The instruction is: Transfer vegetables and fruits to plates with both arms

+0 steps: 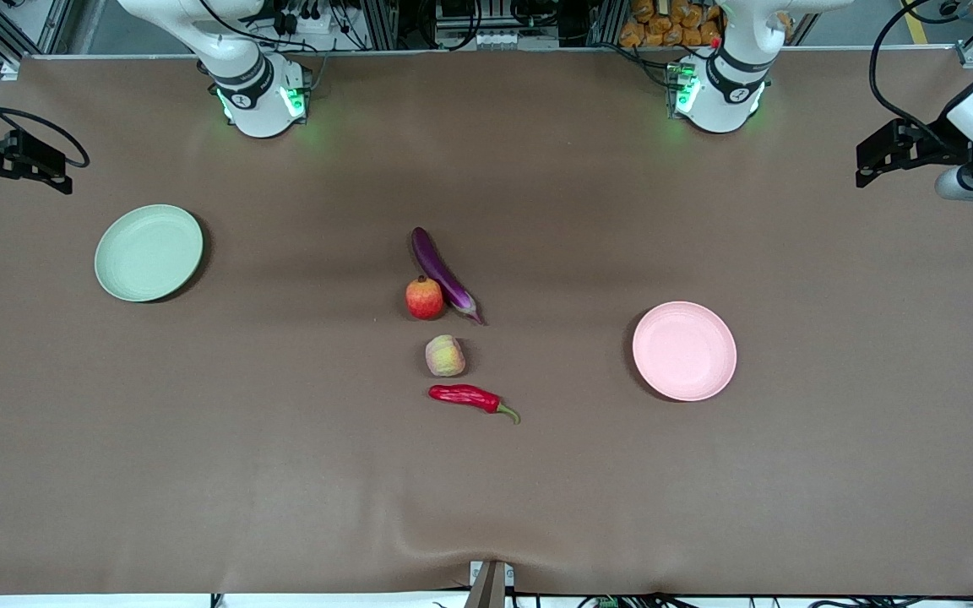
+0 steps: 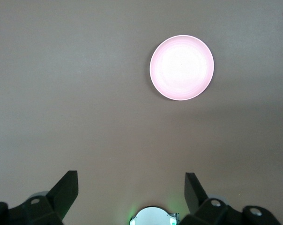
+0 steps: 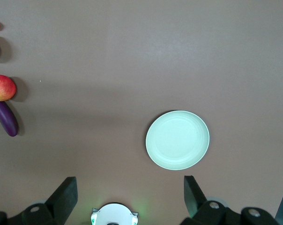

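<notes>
Waiting at start: nothing moved yet. Eggplant (image 1: 443,272), red-orange fruit (image 1: 425,298), peach (image 1: 445,355) and chili pepper (image 1: 470,397) sit mid-table (image 1: 284,473). Green plate (image 1: 149,252) at 9 o'clock of them, pink plate (image 1: 684,350) at 3, both bare. Left gripper (image 2: 131,185) and right gripper (image 3: 130,187) hover high, fingers spread, each over its own end. All four transfers remain.

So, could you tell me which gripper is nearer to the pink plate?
Left. The left gripper hangs open above the table near the pink plate; the right gripper hangs open near the green plate.
</notes>
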You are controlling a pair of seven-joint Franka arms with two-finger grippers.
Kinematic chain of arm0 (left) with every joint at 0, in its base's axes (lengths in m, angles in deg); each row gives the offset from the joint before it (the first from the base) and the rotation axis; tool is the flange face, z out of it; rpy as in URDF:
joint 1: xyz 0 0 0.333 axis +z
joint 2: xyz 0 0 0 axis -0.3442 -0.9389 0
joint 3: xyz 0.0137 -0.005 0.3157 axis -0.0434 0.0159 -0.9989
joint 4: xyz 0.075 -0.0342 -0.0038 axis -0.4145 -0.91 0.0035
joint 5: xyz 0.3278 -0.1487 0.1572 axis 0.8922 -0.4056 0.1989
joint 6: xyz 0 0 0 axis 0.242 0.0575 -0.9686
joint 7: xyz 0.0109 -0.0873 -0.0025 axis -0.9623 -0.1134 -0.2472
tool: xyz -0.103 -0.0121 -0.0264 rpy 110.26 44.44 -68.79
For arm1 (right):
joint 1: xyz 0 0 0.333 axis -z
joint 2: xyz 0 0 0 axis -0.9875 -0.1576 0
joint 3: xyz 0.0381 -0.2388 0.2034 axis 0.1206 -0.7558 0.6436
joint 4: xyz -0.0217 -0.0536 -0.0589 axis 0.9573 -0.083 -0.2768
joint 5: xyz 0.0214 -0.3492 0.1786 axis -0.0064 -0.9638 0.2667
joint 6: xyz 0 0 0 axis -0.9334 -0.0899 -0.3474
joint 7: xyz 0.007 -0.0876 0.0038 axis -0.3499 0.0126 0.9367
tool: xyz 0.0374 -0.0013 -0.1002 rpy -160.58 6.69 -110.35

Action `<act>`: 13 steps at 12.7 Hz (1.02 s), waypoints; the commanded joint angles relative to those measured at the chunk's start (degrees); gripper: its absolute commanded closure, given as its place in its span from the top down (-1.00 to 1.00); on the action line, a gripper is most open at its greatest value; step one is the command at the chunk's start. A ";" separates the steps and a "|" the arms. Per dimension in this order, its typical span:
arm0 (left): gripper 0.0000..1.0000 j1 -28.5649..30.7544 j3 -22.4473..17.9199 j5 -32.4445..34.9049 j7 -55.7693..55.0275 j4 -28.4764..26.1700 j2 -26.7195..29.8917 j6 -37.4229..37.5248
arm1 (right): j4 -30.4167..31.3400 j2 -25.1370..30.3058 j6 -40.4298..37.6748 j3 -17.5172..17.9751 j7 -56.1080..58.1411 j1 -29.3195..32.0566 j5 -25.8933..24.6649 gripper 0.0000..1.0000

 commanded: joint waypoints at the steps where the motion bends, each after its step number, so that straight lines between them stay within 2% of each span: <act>1: 1.00 0.90 0.78 0.32 2.13 -0.58 2.12 1.12 | -1.15 -0.28 -0.19 0.52 0.30 0.17 4.37 1.00; 5: 1.00 0.64 1.65 0.24 0.74 -0.23 1.52 1.13 | -1.15 -0.10 0.25 0.61 0.30 0.08 5.37 1.00; 8: 1.00 1.78 4.90 0.24 -7.42 0.47 -0.76 0.95 | -1.06 -0.10 -0.10 0.52 0.65 0.08 5.29 1.00; 10: 1.00 1.25 4.99 -1.77 -12.77 2.57 -3.83 0.95 | -0.89 -0.10 -0.97 0.44 0.74 0.25 5.11 1.00; 13: 1.00 1.69 10.34 -3.02 -25.43 3.81 -9.27 0.25 | -0.98 -0.10 -1.06 0.26 0.74 0.43 4.76 1.00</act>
